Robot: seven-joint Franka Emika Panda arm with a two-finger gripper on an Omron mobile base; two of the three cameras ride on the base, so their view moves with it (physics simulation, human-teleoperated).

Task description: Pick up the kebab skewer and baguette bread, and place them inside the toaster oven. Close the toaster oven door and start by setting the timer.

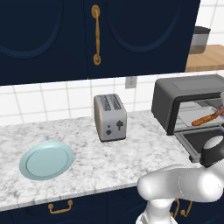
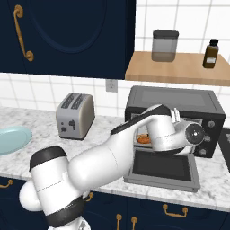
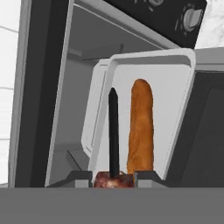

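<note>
Inside the toaster oven (image 3: 52, 109), skewer (image 3: 113, 131) and baguette (image 3: 141, 127) lie parallel, sideways across its width.

No words, brands or numbers can be read anywhere; the small brown bottle (image 2: 211, 54) on the wooden shelf (image 2: 179, 69) may carry a label, too small to tell, and the toaster oven (image 2: 175, 119) knobs show no legible marks

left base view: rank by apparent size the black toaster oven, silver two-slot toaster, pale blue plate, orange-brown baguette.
1. Black boxy toaster oven
2. Silver two-slot toaster and round pale blue plate: look about alike, so unranked
3. Orange-brown baguette, inside the oven, smallest
</note>
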